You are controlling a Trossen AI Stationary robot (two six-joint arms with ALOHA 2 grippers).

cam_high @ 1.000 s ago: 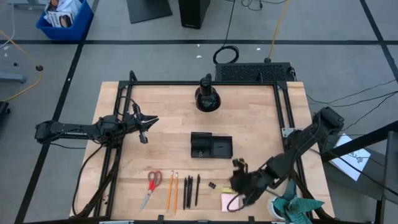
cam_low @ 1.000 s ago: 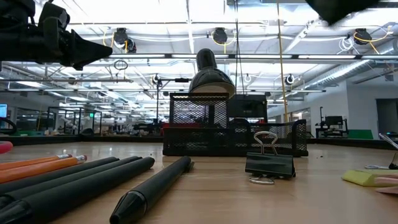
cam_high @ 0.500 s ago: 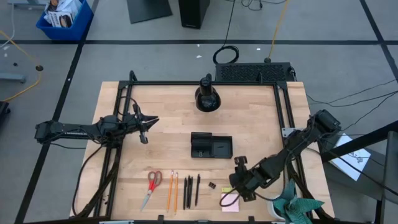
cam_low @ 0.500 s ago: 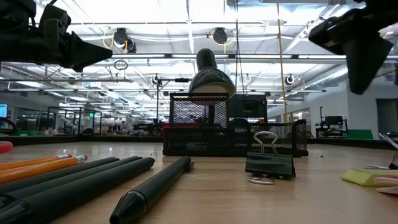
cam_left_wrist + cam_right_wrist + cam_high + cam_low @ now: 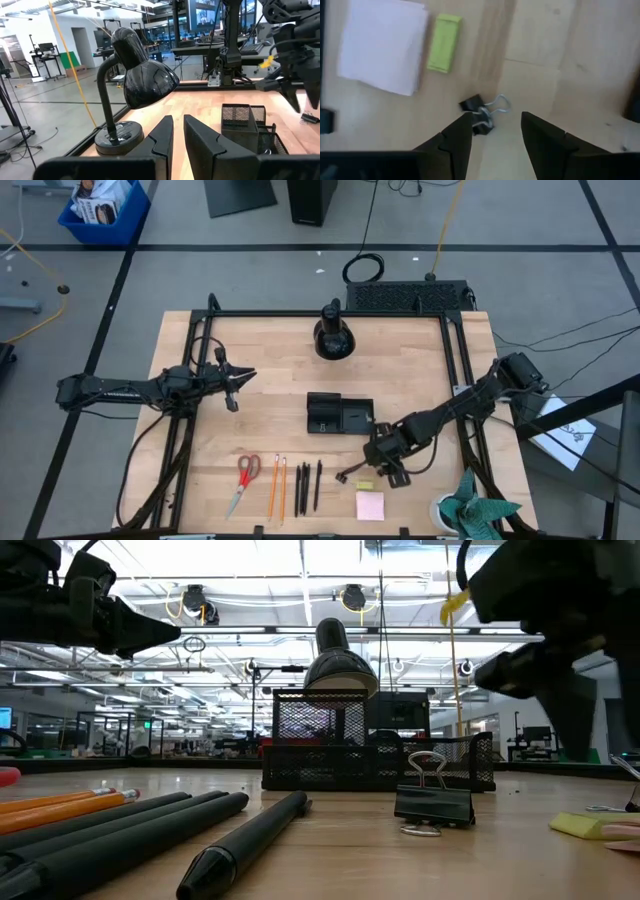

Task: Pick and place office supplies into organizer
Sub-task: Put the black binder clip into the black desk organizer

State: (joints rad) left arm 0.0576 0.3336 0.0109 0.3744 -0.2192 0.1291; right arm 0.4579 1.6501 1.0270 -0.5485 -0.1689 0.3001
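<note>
My right gripper (image 5: 384, 466) (image 5: 495, 132) hangs open above the table, fingers pointing down, over a small black clip (image 5: 479, 114) (image 5: 346, 476). The clip lies flat on the wood just ahead of the fingertips, untouched. Beside it lie the yellow-green piece (image 5: 444, 42) (image 5: 365, 484) and the pink sticky-note pad (image 5: 370, 505). The black organizer (image 5: 340, 414) sits at mid-table, just beyond the gripper. Red-handled scissors (image 5: 245, 478), two orange pencils (image 5: 277, 486) and three black pens (image 5: 308, 485) lie in a row near the near edge. My left gripper (image 5: 236, 386) waits slightly open over the table's left side.
A black desk lamp (image 5: 333, 335) stands on its round base near the far edge, in front of my left gripper (image 5: 176, 132). A black metal frame (image 5: 205, 330) runs around the tabletop. Bare wood lies between the organizer and the left arm.
My right gripper has moved from above the pink pad toward the table's far edge, closer to the organizer, and the pad now shows whole. In the low view the gripper has come down into the picture from the upper right. The left arm has kept still.
</note>
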